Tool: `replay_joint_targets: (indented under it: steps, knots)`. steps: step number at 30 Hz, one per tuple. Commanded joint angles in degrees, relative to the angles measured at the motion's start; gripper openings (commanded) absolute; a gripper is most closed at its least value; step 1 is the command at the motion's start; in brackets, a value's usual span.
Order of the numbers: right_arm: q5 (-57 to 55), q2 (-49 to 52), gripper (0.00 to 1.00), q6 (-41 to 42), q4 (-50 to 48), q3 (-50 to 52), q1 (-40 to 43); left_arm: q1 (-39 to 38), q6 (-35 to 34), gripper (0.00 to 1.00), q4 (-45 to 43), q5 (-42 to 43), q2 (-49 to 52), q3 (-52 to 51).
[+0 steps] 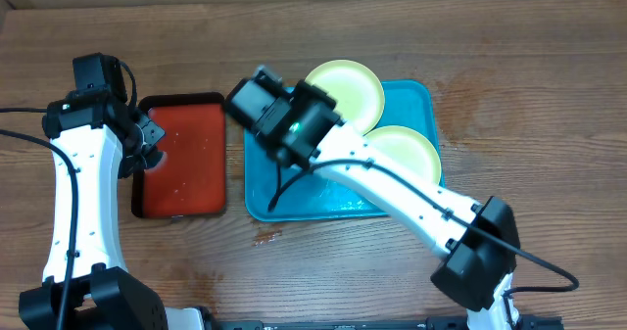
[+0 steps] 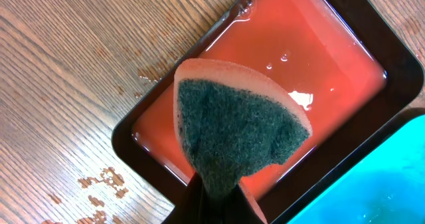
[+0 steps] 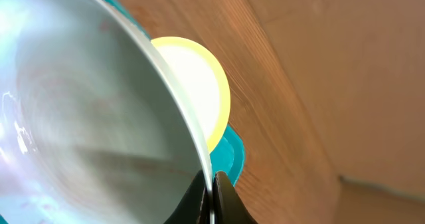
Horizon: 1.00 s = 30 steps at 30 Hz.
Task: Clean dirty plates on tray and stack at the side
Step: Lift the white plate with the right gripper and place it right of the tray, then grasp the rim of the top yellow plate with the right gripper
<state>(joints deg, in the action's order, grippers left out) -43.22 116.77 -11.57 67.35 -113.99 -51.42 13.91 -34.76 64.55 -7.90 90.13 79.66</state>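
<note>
Right jaws pinching rim of light blue plate (image 3: 86, 117), left jaws gripping sponge (image 2: 239, 127), yellow-green plates (image 1: 407, 149) on tray (image 1: 407, 97)

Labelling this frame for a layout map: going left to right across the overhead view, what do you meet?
left gripper → red tray → left rim of the turquoise tray → far yellow-green plate → near yellow-green plate. The right arm overlaps the tray, so it is left out.
</note>
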Motion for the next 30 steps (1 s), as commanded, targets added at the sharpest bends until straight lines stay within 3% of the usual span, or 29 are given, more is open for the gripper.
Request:
replay_joint_targets:
  steps: [1,3,5,9,18,30]
  knots:
    - [6.0,-1.4,0.04,6.3,-1.4,-1.8,5.7,0.2,0.5,0.04,-0.1,0.5,-0.4,0.7]
    - [28.0,-1.9,0.04,6.3,-0.6,-3.3,17.0,0.2,0.5,0.04,-0.1,0.5,-0.4,0.7]
    - [40.5,-1.7,0.04,6.2,0.5,-3.3,23.7,0.2,0.5,0.04,-0.1,0.5,-0.4,0.7]
    - [55.0,-0.3,0.04,6.3,2.6,-1.0,37.9,0.2,0.5,0.04,-0.1,0.5,-0.4,0.7]
    - [60.1,4.4,0.04,6.3,1.0,5.0,62.5,0.2,0.5,0.04,-0.1,0.5,-0.4,0.7]
    - [60.1,5.0,0.04,11.7,-13.9,20.0,76.0,0.2,0.5,0.04,-0.1,0.5,-0.4,0.7]
